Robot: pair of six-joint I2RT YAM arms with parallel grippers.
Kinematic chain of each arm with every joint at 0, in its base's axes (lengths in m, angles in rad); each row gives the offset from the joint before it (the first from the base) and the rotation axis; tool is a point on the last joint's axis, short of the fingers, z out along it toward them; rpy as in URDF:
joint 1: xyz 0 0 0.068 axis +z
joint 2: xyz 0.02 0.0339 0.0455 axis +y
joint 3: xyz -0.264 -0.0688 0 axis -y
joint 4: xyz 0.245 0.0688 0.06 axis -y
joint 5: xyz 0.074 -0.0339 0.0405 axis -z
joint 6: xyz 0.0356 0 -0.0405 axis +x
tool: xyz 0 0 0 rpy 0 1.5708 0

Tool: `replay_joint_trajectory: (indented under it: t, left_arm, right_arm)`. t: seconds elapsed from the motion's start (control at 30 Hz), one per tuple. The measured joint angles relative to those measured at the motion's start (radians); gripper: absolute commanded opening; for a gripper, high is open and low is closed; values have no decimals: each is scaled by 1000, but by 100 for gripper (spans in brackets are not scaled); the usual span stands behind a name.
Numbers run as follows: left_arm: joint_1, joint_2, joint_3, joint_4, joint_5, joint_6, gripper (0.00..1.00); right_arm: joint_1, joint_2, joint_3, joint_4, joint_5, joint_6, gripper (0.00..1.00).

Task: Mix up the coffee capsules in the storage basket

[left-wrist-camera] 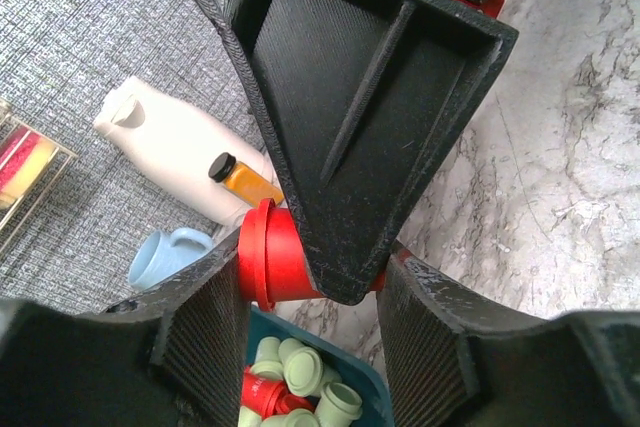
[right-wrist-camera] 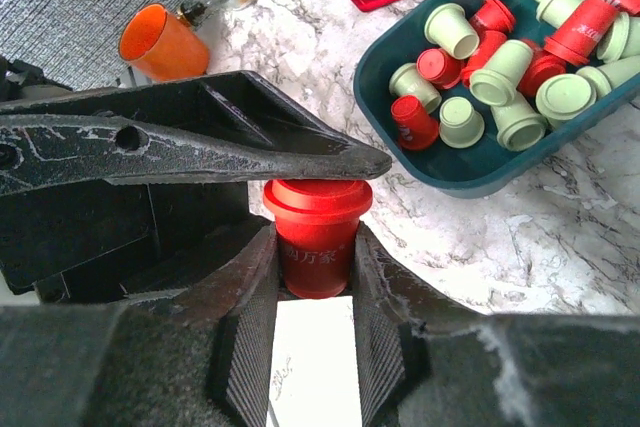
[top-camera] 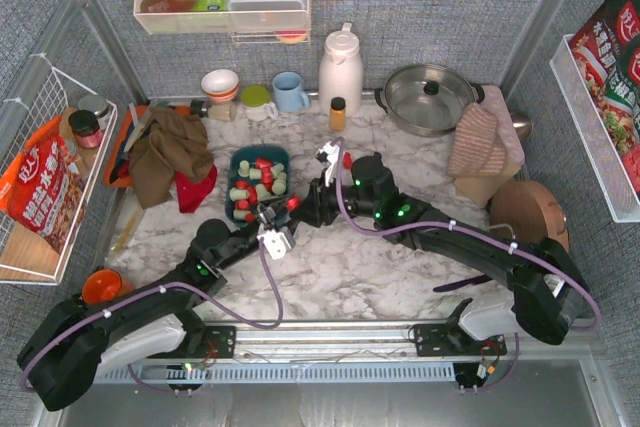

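The dark teal storage basket (top-camera: 232,189) sits left of centre and holds several red and mint green coffee capsules (top-camera: 258,182). It also shows in the right wrist view (right-wrist-camera: 470,172) and the left wrist view (left-wrist-camera: 354,371). Both grippers meet just off its near right corner. My right gripper (right-wrist-camera: 315,247) is shut on the sides of one red capsule (right-wrist-camera: 316,237). My left gripper (left-wrist-camera: 315,277) closes on the same capsule (left-wrist-camera: 268,265) end to end, with one finger (right-wrist-camera: 250,142) flat on its rim. The capsule is held above the marble table, outside the basket.
A brown cloth (top-camera: 170,152) and a red cloth (top-camera: 195,190) lie left of the basket. An orange cup (top-camera: 100,285) stands at the near left. A white jug (top-camera: 340,67), an amber bottle (top-camera: 338,112), a blue mug (top-camera: 290,92) and a steel pot (top-camera: 428,97) line the back.
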Motion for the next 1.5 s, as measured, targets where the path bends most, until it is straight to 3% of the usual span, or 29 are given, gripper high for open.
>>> replay_joint_trajectory:
  t: [0.1, 0.43, 0.63, 0.73, 0.9, 1.33, 1.5]
  left_arm:
    - [-2, 1, 10, -10, -21, -2, 35]
    - [41, 124, 148, -154, -287, -186, 26]
    - [61, 154, 225, -352, -387, -388, 35]
    - [61, 137, 219, -458, -416, -498, 40]
    - [61, 76, 177, -564, -418, -626, 51]
    - [99, 165, 160, -558, -415, -754, 80]
    - [127, 191, 179, -542, -414, -782, 82]
  right_arm:
    - [1, -7, 16, -32, 20, 1, 50]
    - [-71, -6, 166, -267, 351, -39, 50]
    - [-176, 115, 241, -407, 497, -38, 58]
    - [-220, 213, 300, -448, 524, -42, 64]
    - [-286, 414, 426, -491, 540, -45, 65]
    - [-406, 815, 802, -547, 433, -105, 70]
    - [-406, 863, 853, -568, 378, -163, 69]
